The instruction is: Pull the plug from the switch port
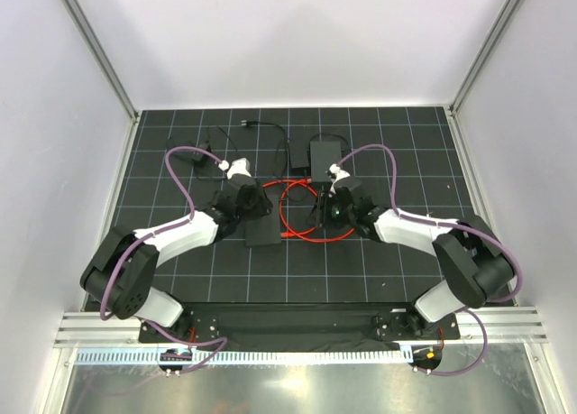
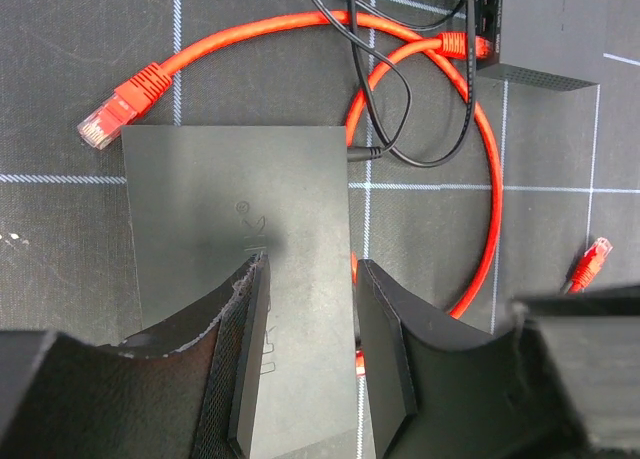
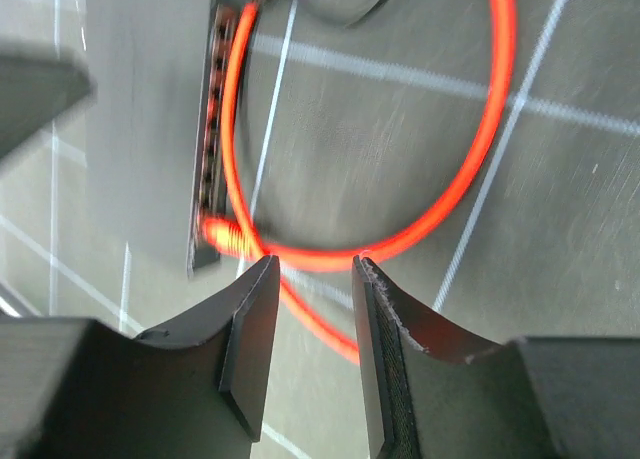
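Observation:
The switch (image 2: 240, 209) is a flat dark grey box in the left wrist view, also seen from above (image 1: 263, 229). My left gripper (image 2: 312, 269) is open over its right part, one finger over the top and one past the right edge. The red plug (image 3: 225, 237) sits in a port on the switch's port face (image 3: 210, 149). Its red cable (image 3: 480, 169) loops away over the mat. My right gripper (image 3: 312, 269) is open and empty, just right of the plug, with the cable running under the gap between its jaws. From above, it (image 1: 322, 214) sits over the red loop (image 1: 302, 217).
A loose red plug with a clear tip (image 2: 105, 124) lies at the switch's far left corner. Another red plug (image 2: 597, 257) lies to the right. A second black box (image 2: 540, 29) holds a red plug (image 2: 462, 44). Thin black cables (image 2: 400, 129) cross the red loop.

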`<state>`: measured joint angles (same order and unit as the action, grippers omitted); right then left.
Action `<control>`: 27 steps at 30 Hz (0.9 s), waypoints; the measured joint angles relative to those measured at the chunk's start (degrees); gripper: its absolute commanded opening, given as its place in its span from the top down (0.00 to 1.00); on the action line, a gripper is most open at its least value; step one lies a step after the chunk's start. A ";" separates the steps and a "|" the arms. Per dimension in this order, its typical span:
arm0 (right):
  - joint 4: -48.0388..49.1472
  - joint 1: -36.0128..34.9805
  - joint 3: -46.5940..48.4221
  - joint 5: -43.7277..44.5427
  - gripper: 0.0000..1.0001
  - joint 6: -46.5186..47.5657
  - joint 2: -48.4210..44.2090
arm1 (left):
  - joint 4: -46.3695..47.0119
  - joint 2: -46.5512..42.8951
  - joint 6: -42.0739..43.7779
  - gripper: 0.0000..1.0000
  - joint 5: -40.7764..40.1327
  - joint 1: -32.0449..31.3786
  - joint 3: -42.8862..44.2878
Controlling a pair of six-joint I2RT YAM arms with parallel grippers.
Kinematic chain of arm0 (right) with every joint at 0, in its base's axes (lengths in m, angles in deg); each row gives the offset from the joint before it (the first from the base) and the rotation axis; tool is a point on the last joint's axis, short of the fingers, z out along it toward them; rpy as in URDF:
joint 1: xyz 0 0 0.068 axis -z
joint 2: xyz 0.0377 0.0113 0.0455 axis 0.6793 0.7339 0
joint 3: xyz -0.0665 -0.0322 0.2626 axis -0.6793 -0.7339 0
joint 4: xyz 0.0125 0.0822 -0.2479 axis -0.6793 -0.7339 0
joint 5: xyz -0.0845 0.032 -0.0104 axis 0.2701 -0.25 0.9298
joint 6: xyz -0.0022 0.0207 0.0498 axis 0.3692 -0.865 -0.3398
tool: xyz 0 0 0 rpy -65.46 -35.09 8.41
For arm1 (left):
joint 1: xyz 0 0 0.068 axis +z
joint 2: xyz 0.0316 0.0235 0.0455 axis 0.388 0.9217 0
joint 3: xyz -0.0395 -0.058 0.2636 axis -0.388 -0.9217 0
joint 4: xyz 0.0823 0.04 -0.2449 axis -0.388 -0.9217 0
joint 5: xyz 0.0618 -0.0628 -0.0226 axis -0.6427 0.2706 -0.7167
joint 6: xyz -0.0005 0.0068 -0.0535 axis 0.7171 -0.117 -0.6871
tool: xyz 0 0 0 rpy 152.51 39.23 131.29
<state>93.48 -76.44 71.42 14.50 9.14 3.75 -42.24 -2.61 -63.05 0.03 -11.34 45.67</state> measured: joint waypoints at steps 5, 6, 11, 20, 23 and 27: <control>-6.99 -1.62 0.50 -2.05 0.58 7.80 -2.40 | 0.11 0.00 0.00 0.55 0.37 0.00 0.00; -8.37 -1.97 0.55 -2.45 0.57 9.42 -2.40 | 0.11 0.00 0.00 0.55 0.39 0.00 0.00; -12.37 -4.07 0.59 -4.22 0.56 14.56 -2.10 | 0.13 0.00 0.02 0.55 0.44 0.00 0.00; -14.29 -8.83 3.72 -2.51 0.55 18.23 2.34 | 0.13 0.00 0.02 0.55 0.61 0.00 0.00; -14.34 -10.36 3.87 0.09 0.55 18.71 2.89 | 0.13 0.00 0.02 0.54 0.66 0.00 0.00; -14.21 -11.65 4.35 3.52 0.56 19.37 3.21 | 0.13 0.00 0.04 0.54 0.83 0.00 0.00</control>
<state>79.27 -88.09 75.77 18.02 28.51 6.96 -42.10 -2.61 -63.01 0.86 -11.34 45.67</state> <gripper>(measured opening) 0.450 0.455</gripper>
